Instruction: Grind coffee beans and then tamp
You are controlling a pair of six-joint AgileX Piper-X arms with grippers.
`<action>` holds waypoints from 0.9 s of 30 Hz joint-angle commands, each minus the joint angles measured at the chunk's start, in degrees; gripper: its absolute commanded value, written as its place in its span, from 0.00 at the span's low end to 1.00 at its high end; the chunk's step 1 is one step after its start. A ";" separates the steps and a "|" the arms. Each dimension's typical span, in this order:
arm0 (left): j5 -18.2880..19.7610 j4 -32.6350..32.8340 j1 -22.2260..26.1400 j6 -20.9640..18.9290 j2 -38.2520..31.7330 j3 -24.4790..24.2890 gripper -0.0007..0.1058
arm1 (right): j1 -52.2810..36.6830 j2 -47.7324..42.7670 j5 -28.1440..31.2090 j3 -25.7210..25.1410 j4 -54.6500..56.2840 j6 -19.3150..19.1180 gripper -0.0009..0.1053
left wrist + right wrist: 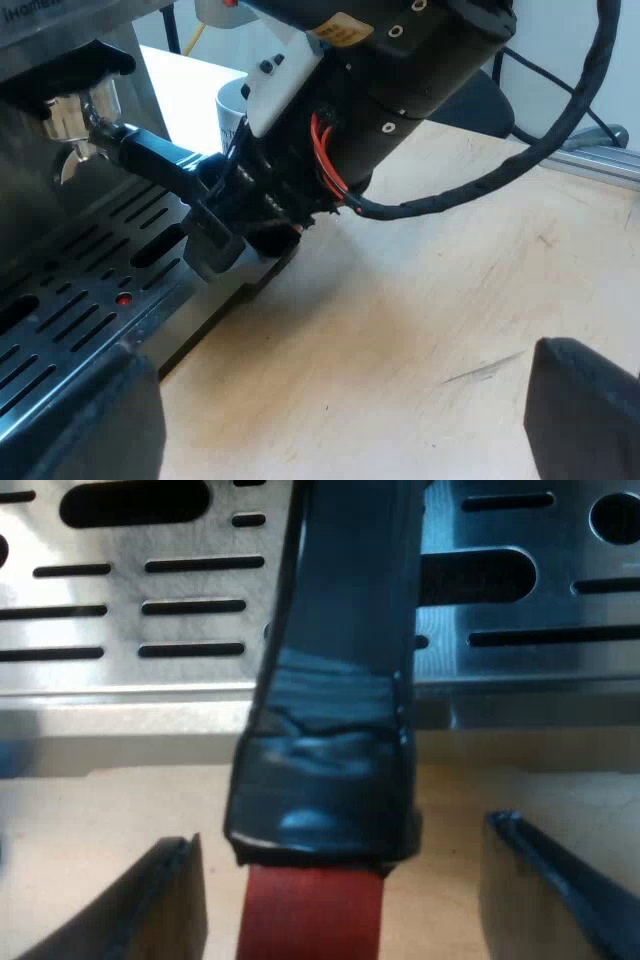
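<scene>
Right fingers [150,905] spread astride holder's handle [345,630], apparently untouching; left fingers [585,410] wide apart, low over table [420,300].

You see only the low front of the espresso machine [35,200]; its top is cut off by the picture's edge, and the letters on its panel are cut too, so you cannot read them. The right gripper [215,215] and its arm cover the far end of the holder's handle [150,158]. Behind that arm the mug [231,108] is mostly hidden; only a piece of its white wall shows. From the right wrist, the red end [310,920] runs out of the picture, and so does the upper handle. Both fingers [160,900] there are cut off and blurred.
</scene>
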 commanded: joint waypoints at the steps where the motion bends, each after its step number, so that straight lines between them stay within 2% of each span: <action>1: 0.43 -0.17 -0.23 -0.48 -0.30 -0.08 0.75 | -0.23 0.03 -0.39 -0.44 0.38 -0.61 0.45; 5: 0.43 -0.17 -0.23 -0.48 -0.30 -0.08 0.75 | -0.23 0.03 -0.77 -0.44 0.38 -0.61 0.32; 13: 0.43 -0.17 -0.23 -0.48 -0.30 -0.08 0.75 | -0.23 0.03 -0.77 -0.44 0.38 -0.61 0.31; 15: 0.43 -0.17 -0.23 -0.48 -0.30 -0.08 0.75 | -0.23 0.03 -0.77 -0.44 0.38 -0.61 0.28; 18: 0.43 -0.17 -0.23 -0.48 -0.30 -0.08 0.75 | -0.23 0.03 -0.77 -0.44 0.38 -0.61 0.12; 19: 0.43 -0.17 -0.23 -0.48 -0.30 -0.08 0.75 | -0.23 0.03 -0.77 -0.44 0.38 -0.61 0.04; 20: 0.43 -0.17 -0.23 -0.48 -0.30 -0.08 0.75 | -0.23 0.03 -0.77 -0.44 0.38 -0.61 0.01; 27: 0.43 -0.17 -0.23 -0.48 -0.30 -0.08 0.75 | -0.23 0.03 -0.77 -0.44 0.38 -0.61 0.01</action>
